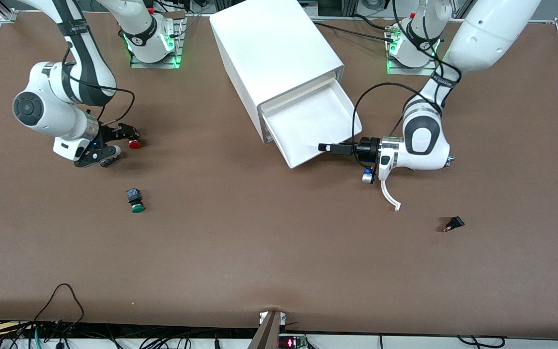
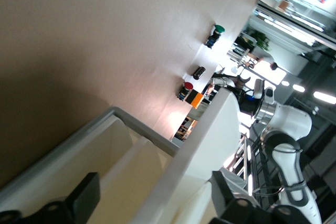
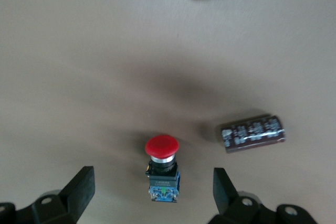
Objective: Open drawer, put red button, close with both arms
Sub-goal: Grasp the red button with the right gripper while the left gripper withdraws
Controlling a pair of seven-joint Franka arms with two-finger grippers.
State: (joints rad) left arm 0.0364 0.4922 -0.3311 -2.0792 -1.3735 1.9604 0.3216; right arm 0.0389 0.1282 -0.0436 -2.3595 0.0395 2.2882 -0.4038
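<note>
The drawer (image 1: 308, 123) is pulled out of the white cabinet (image 1: 274, 53), and its tray is empty. My left gripper (image 1: 326, 147) is open at the drawer's front corner. In the left wrist view (image 2: 156, 195) its fingers stand on either side of the drawer's white rim (image 2: 184, 166). The red button (image 1: 134, 144) lies on its side on the table toward the right arm's end. My right gripper (image 1: 120, 145) is open and low over it. In the right wrist view (image 3: 152, 187) the red button (image 3: 162, 153) lies between the two fingers, untouched.
A dark cylindrical capacitor (image 3: 253, 132) lies beside the red button. A green-capped button (image 1: 135, 201) lies nearer to the front camera. A small black switch with a red tip (image 1: 453, 224) lies toward the left arm's end.
</note>
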